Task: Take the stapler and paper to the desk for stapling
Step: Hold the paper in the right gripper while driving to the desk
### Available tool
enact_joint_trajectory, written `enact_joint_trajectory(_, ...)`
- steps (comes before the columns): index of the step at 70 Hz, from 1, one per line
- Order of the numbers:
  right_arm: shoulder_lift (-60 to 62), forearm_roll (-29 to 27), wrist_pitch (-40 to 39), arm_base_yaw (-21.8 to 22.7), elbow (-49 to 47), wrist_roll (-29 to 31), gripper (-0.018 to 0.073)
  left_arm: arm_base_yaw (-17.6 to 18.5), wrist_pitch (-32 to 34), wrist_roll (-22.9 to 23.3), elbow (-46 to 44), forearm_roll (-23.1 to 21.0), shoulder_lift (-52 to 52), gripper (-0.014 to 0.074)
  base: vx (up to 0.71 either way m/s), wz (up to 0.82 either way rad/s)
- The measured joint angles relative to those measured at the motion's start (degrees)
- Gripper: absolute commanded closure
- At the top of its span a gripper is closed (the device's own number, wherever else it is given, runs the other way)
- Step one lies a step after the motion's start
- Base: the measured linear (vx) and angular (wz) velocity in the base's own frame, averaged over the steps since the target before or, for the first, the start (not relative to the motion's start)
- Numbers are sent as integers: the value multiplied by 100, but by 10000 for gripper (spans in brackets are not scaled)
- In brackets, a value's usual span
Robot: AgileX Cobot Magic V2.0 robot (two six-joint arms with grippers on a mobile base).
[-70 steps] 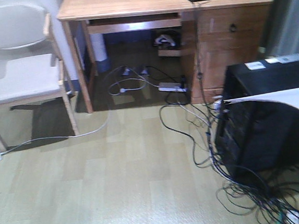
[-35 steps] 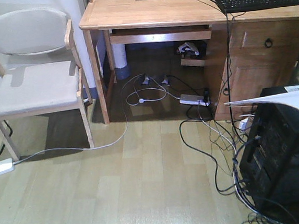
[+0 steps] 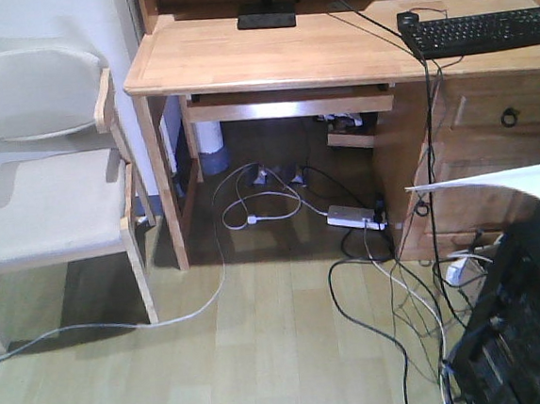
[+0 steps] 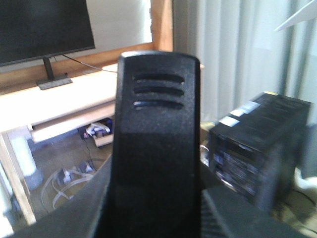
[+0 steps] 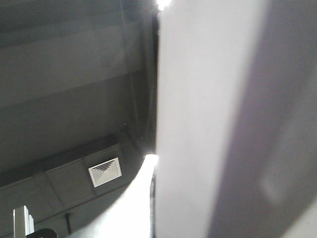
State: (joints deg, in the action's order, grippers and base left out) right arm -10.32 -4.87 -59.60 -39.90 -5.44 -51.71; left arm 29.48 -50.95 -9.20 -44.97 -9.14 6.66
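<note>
A black ribbed stapler [image 4: 157, 139] fills the middle of the left wrist view. It stands upright between the dark fingers [image 4: 84, 218] of my left gripper [image 4: 157, 220], which is shut on it. The white paper [image 3: 515, 185] hangs in the air at the right edge of the front view, above the computer tower. In the right wrist view the paper [image 5: 208, 124] covers the right half under the ceiling and hides my right gripper's fingers, which hold it. The light wooden desk [image 3: 267, 56] stands straight ahead.
A pale chair [image 3: 43, 203] stands left of the desk. A keyboard [image 3: 487, 30] and a monitor base [image 3: 268, 18] lie on the desk. A black computer tower [image 3: 527, 331] sits low right, among tangled cables [image 3: 392, 295]. A power strip [image 3: 355, 218] lies under the desk.
The front view has come closer to the desk, which looks larger. The chair has slid left and the tower down to the right. The paper stays at the right edge.
</note>
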Motion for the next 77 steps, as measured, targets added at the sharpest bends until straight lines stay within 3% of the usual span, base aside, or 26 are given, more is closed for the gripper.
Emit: enact_joint_trajectory(77,0,0,0,0,0,0,566,0,0,0,0,0,0,603,42,-1)
